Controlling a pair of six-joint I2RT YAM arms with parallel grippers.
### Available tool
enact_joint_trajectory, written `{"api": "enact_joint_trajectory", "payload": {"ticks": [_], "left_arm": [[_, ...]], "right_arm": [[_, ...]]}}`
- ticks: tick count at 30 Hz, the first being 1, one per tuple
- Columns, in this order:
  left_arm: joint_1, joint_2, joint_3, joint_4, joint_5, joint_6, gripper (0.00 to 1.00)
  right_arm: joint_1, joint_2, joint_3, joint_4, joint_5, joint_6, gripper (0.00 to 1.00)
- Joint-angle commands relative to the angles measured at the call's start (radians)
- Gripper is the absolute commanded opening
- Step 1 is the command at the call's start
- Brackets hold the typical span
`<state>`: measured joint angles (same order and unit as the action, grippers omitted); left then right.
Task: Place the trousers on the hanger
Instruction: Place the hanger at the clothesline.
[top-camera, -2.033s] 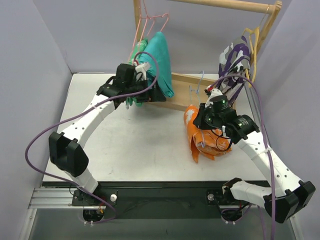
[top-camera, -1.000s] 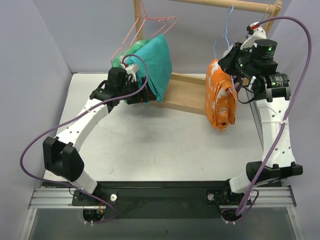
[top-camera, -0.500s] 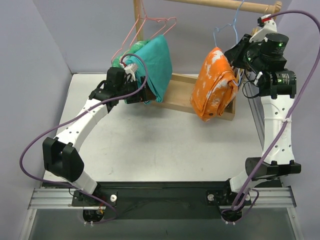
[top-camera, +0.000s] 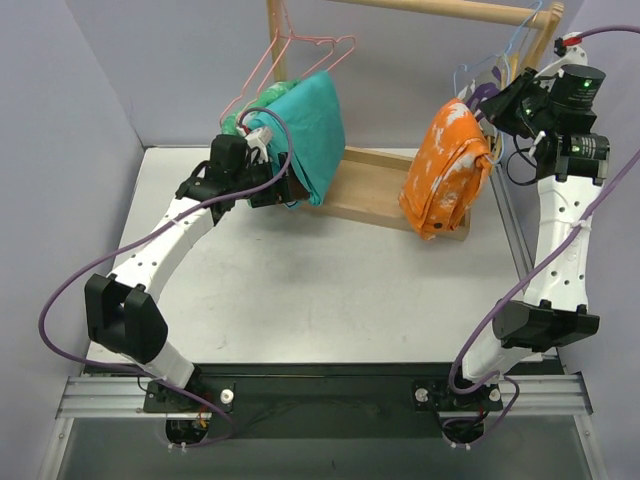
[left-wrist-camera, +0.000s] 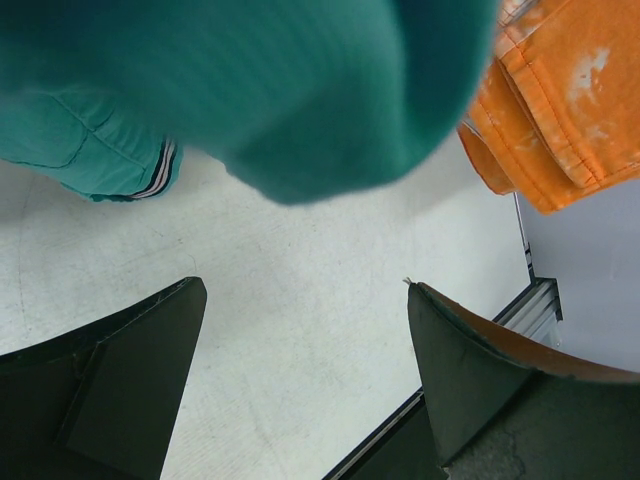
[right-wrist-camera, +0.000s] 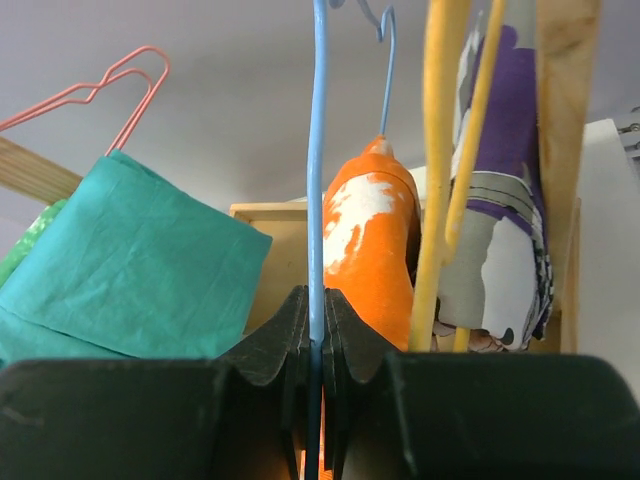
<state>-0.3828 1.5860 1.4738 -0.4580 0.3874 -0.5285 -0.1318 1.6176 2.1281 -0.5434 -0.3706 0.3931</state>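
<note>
Site: a pale grey table closed in by lavender walls, with a wooden rack across the back.

Left side: the left gripper hangs just below the teal garment. Its jaws are spread wide and nothing is between them. The teal garment hangs from the pink hangers on the rail.

Centre right: the trousers are folded over the hanger and hang clear of the table in front of the rack's base. Their long axis runs downward. In the overhead view the bundle slants from upper right to lower left, fold uppermost and loose ends low.

Right side: the right gripper is clamped tight on the hanger's blue wire, which rises straight up from the jaws. The yellow hanger and the purple-and-white garment stand just beside it.

Assessment: the trousers appear already mounted, and the step in hand is getting the loaded hanger onto the rail. Whether the hook is over the rail cannot be told. The next move calls for seating the hook clear of the yellow hanger, then releasing.
</note>
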Motion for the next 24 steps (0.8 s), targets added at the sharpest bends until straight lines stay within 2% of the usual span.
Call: {"api": "enact_joint_trajectory", "payload": {"ticks": [1, 13, 21, 24], "left_arm": [[0.016, 0.002, 0.002, 0.051, 0.025, 0.012, 0.93], [0.028, 0.032, 0.013, 0.061, 0.05, 0.012, 0.93], [0.03, 0.04, 0.014, 0.062, 0.051, 0.012, 0.93], [0.032, 0.035, 0.006, 0.059, 0.047, 0.013, 0.93]], "right_arm": [[-0.057, -0.024, 0.027, 0.146, -0.001, 0.012, 0.0], [-0.084, 0.01, 0.03, 0.047, -0.033, -0.026, 0.0], [-0.086, -0.028, -0.043, -0.004, 0.03, -0.028, 0.0], [-0.086, -0.062, -0.088, -0.006, 0.05, -0.031, 0.25]]}}
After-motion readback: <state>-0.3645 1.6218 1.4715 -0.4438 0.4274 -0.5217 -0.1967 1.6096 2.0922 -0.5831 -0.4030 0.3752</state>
